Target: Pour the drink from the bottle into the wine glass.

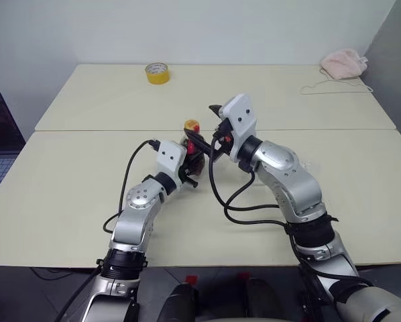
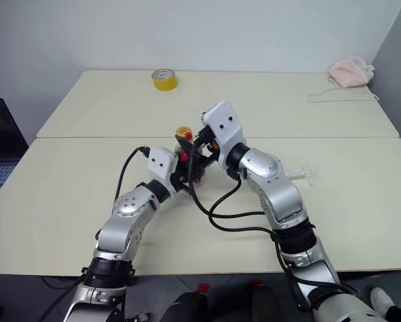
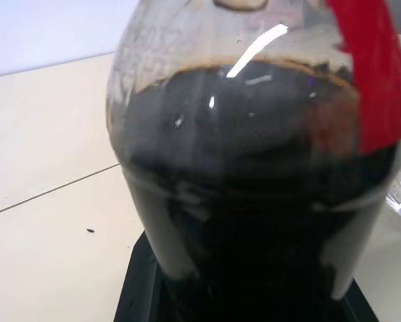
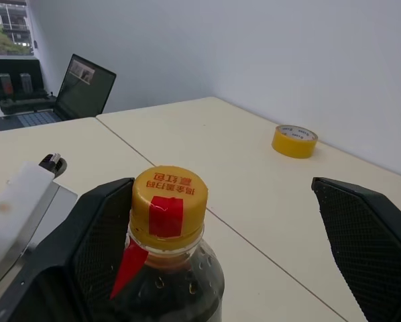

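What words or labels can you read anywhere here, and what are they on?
Yellow cap of the bottle: red printed characters, seen upside down, too unclear to quote.
Red label strip: no text visible.
Yellow tape roll: no text visible.
Laptop screen: too small to read.

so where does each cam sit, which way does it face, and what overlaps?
Left eye: on the head, looking down and forward over the table; both arms, bottle, yellow tape roll.
Right eye: stereo twin, same scene; a wine glass shows past the right arm.
Left wrist: along the left gripper, close on the bottle's dark drink.
Right wrist: along the open right gripper, onto the yellow cap.
Shared: the right wrist and eye views both catch the tape roll.
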{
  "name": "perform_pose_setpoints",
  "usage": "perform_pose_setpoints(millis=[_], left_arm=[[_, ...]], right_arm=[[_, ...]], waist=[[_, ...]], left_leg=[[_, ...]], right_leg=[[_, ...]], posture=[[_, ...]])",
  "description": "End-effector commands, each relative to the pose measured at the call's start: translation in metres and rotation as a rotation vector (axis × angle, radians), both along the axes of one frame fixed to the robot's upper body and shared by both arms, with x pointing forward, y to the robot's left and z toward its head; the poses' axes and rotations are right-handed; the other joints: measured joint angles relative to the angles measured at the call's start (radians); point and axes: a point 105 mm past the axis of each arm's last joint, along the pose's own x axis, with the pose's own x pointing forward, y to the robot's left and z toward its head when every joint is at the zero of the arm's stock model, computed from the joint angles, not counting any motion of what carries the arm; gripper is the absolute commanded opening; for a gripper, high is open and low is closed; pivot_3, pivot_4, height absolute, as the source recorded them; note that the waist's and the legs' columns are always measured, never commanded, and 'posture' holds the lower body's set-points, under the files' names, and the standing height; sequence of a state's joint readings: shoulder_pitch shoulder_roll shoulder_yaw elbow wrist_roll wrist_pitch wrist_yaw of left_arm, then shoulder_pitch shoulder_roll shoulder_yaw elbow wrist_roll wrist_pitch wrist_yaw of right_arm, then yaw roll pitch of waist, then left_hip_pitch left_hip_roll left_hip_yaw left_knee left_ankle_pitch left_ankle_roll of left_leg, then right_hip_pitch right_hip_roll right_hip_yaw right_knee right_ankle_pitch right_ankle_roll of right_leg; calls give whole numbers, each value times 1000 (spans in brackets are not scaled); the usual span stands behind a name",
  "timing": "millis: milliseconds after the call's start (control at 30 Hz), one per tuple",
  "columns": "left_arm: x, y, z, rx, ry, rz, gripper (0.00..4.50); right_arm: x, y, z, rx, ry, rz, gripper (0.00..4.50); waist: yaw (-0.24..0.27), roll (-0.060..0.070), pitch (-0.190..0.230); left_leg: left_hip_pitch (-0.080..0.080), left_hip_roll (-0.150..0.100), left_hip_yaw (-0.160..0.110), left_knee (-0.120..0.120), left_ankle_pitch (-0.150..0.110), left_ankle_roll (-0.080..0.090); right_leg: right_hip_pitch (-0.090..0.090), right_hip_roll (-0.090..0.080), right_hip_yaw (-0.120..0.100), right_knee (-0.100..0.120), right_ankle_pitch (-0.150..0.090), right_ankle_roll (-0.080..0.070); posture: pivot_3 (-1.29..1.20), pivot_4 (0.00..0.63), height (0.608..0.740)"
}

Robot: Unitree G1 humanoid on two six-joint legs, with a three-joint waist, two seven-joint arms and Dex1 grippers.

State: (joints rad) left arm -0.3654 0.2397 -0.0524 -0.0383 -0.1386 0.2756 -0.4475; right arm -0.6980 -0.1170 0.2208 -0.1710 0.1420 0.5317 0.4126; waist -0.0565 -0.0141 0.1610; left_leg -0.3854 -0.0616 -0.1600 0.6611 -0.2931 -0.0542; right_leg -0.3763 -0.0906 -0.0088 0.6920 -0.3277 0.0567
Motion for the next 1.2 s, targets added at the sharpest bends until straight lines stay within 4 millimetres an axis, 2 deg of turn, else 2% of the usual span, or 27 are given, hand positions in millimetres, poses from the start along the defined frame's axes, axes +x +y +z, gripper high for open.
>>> perform_pose_setpoints(millis=[33, 433, 733, 800, 1000, 1200], left_arm=[[-1, 1, 22, -23, -92, -3, 864], [2, 7, 24, -28, -95, 27, 846], [3, 10, 26, -33, -105, 46, 792], [4, 11, 27, -33, -108, 49, 792], [3, 9, 27, -32, -109, 44, 792], [4, 7, 28, -35, -110, 37, 792]], right_arm=[[9, -25, 16, 37, -43, -92, 4500], [12, -61, 6, -11, -20, -176, 4500], [11, -71, 5, -12, -3, -201, 4500], [4, -63, 8, 10, 4, -144, 4500], [-21, -19, 24, 69, 28, 61, 4500], [-14, 3, 26, 59, 22, 79, 4500]], waist=[[0, 0, 0], [0, 0, 0], [-1, 0, 0], [0, 0, 0], [0, 0, 0], [0, 0, 0]], left_leg=[[0, 0, 0, 0, 0, 0], [0, 0, 0, 0, 0, 0], [0, 0, 1, -1, 0, 0], [0, 0, 1, 0, 0, 0], [0, 0, 0, 0, 0, 0], [0, 0, 0, 0, 0, 0]], right_leg=[[0, 0, 0, 0, 0, 0], [0, 0, 0, 0, 0, 0], [0, 0, 0, 0, 0, 0], [0, 0, 0, 0, 0, 0], [1, 0, 0, 0, 0, 0], [1, 0, 0, 0, 0, 0]], posture=[[0, 150, 740], [0, 150, 740], [0, 150, 740], [0, 150, 740], [0, 150, 740], [0, 150, 740]])
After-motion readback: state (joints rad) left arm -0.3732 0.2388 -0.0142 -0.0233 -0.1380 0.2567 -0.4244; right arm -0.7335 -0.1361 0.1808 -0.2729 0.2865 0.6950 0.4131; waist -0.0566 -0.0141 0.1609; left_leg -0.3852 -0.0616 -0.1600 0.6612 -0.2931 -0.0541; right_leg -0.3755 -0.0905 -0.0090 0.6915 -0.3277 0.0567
